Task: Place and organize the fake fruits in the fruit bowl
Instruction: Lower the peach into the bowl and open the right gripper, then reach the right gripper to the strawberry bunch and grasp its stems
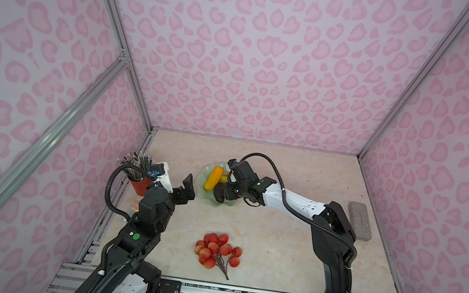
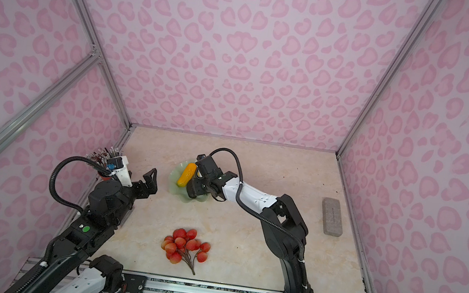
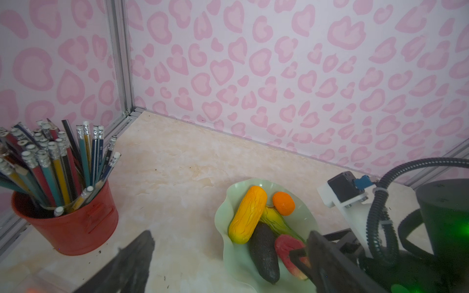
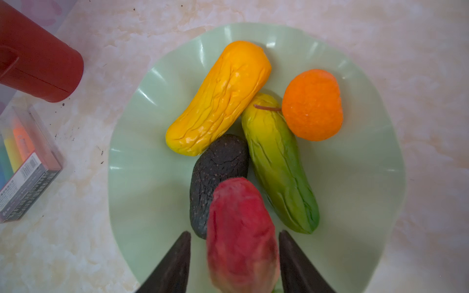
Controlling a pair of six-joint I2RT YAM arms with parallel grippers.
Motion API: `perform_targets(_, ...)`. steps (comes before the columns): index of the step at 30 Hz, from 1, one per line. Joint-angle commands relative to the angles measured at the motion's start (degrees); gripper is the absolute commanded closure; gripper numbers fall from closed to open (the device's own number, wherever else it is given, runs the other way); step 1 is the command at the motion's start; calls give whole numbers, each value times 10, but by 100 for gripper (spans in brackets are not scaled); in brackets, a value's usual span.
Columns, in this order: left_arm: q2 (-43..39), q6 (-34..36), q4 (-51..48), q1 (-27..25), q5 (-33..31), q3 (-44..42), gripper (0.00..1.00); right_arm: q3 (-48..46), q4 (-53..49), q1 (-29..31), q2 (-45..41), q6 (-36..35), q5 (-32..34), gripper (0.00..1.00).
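The pale green fruit bowl (image 1: 202, 177) (image 4: 127, 152) sits mid-table, toward the back. In it lie a yellow-orange oblong (image 4: 218, 99) (image 1: 212, 178), a yellow-green oblong (image 4: 279, 162), a small orange (image 4: 312, 104) and a dark avocado (image 4: 215, 167). A red-pink strawberry (image 4: 241, 228) (image 3: 288, 246) rests against the avocado. My right gripper (image 4: 234, 236) (image 1: 228, 192) hangs over the bowl, open, with the strawberry between its fingers and a gap at each side. The bunch of red balls (image 1: 217, 250) (image 2: 185, 245) lies on the table near the front. My left gripper (image 1: 185, 192) (image 3: 229, 236) stands wide open and empty, left of the bowl.
A red cup of pencils (image 1: 139, 183) (image 3: 68, 223) stands by the left wall behind the left arm. A clear box of markers (image 4: 22, 162) lies near it. A grey brick (image 1: 359, 219) lies at the right edge. Pink patterned walls enclose three sides.
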Motion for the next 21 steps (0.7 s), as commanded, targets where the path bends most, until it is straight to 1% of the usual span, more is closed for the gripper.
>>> perform_targets(1, 4, 1, 9, 1, -4, 3, 5, -2, -4, -1, -9, -7, 9, 41)
perform_targets(3, 4, 1, 11, 0, -5, 3, 5, -17, -8, -1, -29, -6, 16, 40)
perform_targets(5, 4, 1, 10, 0, -4, 3, 5, -52, 0, 0, -65, -3, 20, 41)
perform_targets(8, 1, 0, 10, 1, -5, 2, 5, -143, 10, 6, -144, 0, 18, 44)
perform_targets(11, -2, 3, 10, 0, -9, -1, 5, -241, 6, 27, -236, 9, 7, 45)
perform_targets(14, -2, 7, 11, 1, -16, 1, 5, -321, -19, 68, -318, 20, -11, 47)
perform_targets(16, -1, 11, 11, 1, -18, 4, 5, -360, -43, 108, -365, 31, -15, 48)
perform_targets(19, 1, 14, 10, 1, -19, 8, 5, -392, -58, 160, -406, 46, -36, 48)
perform_targets(21, 1, 10, 10, 1, -16, 9, 5, -394, -62, 173, -408, 50, -75, 48)
